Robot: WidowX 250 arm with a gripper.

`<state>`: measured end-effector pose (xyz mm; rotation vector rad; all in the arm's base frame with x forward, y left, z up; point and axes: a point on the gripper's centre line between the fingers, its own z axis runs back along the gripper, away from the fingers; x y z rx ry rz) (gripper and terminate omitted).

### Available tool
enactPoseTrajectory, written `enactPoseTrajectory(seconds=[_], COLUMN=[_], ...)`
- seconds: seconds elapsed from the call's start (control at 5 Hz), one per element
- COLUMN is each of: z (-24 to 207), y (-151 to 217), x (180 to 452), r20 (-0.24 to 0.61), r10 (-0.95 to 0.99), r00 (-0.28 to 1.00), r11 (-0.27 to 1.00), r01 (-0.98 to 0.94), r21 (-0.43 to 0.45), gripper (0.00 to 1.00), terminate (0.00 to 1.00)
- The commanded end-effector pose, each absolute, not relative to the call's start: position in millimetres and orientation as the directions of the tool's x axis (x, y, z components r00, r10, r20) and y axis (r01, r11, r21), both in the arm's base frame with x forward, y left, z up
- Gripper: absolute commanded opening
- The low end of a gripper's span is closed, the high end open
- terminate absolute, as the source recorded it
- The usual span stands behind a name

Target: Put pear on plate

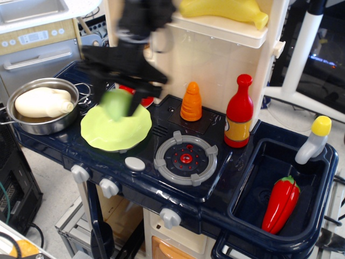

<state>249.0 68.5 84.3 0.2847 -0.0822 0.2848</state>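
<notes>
pear (117, 104) is hanging between the fingers of the gripper (117, 102), blurred, with its long axis looking roughly upright, though the blur is making that hard to settle. the gripper is clenching it from either side, one dark finger showing at its 9 o'clock and one at its 3 o'clock. it is sitting in the air over the plate (108, 135), above the plate's 12 o'clock half rather than dead centre, and it is not looking to be touching the plate yet. so the coming move is seeming to turn on a drop straight down, perhaps easing a touch toward 6 o'clock to meet the middle. at the plate's 9 o'clock the pan (32, 124) is lying close, and the burner (186, 158) is lying at its 3 o'clock.
</notes>
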Motion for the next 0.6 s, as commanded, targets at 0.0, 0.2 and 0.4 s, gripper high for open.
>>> enactPoseTrajectory(seconds=[0.0,0.2,0.4], z=[74.4,62.3,60.6], y=[86.3,76.4,79.6], x=[264.7,268.3,270.3], r20=[0.206,0.257,0.284], r10=[0.227,0.257,0.207], r00=[0.952,0.932,0.936], r11=[0.937,0.931,0.949], r01=[-0.271,-0.31,-0.263], r21=[0.218,0.193,0.173], gripper=[0.0,0.0,1.0], terminate=[0.0,0.0,0.0])
